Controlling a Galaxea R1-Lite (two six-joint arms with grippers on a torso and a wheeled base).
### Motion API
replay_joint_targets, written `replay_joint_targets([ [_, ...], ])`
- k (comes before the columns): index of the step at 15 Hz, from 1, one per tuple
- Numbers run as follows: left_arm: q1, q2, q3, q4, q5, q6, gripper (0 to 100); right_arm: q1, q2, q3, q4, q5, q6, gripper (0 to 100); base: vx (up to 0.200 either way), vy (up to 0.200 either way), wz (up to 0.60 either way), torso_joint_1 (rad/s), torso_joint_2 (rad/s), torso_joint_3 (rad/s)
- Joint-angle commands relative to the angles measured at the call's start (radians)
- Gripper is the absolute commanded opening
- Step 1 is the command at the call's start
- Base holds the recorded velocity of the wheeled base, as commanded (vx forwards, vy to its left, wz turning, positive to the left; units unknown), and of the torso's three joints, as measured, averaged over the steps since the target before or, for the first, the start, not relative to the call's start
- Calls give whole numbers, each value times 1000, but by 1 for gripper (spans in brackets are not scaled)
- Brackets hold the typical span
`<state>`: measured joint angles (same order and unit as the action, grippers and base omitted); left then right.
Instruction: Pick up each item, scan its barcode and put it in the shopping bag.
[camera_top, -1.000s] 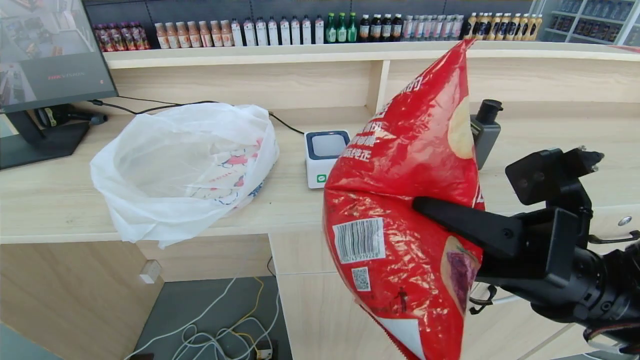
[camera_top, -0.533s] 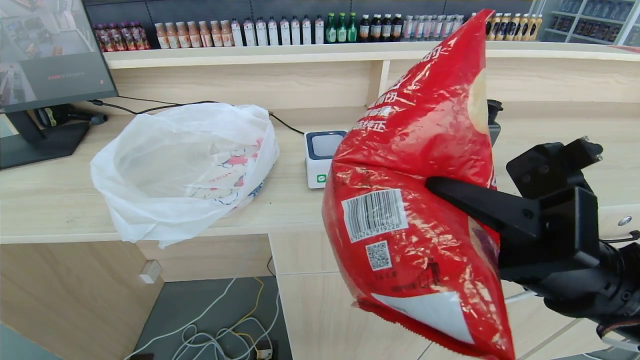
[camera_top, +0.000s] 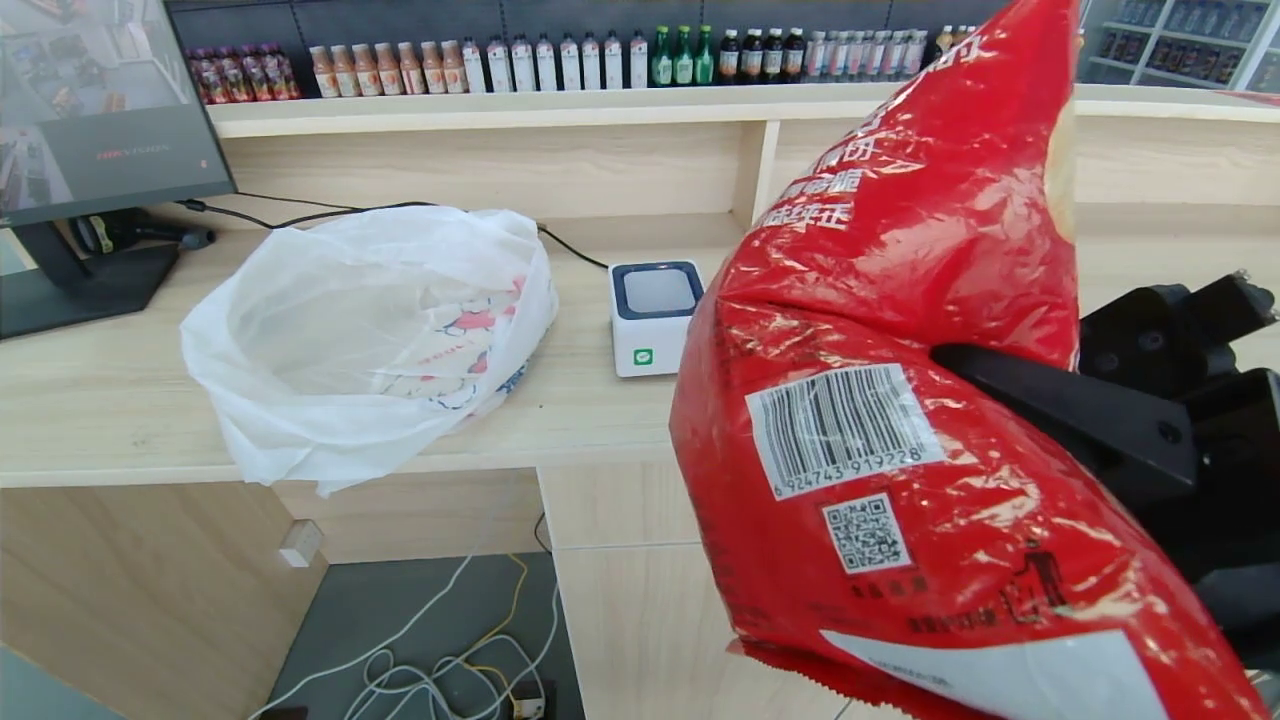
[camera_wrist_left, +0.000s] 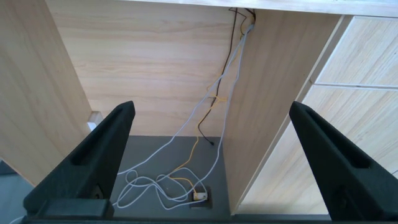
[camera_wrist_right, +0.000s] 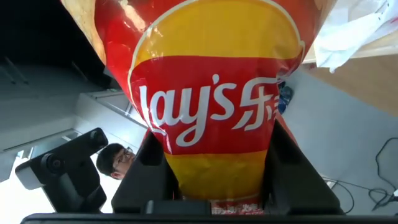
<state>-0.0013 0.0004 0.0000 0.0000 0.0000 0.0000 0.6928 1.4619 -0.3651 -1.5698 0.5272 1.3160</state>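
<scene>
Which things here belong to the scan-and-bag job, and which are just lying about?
Job: chip bag, held in right gripper; white scanner; plastic shopping bag on the counter.
Lying about: monitor; shelf bottles; floor cables. Left gripper hangs open, holding nothing.

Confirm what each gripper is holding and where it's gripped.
Right gripper holds the red chip bag, pinched around mid-height; one finger presses its back face beside the barcode. Left gripper is open and holds nothing.
</scene>
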Motion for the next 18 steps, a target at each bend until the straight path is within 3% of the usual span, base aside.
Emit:
replay_joint_targets([
  [1,0,0,0,0,0,0,100,2,9,-15,-1,0,0,0,0,0,0,0,0,0],
  [13,1,0,0,0,0,0,100,27,-31,-3,-1,0,-7,0,0,0,0,0,0,0],
  [18,1,0,0,0,2,0,100,25,-49,84,-1,-6,-276,0,0,0,0,0,0,0],
])
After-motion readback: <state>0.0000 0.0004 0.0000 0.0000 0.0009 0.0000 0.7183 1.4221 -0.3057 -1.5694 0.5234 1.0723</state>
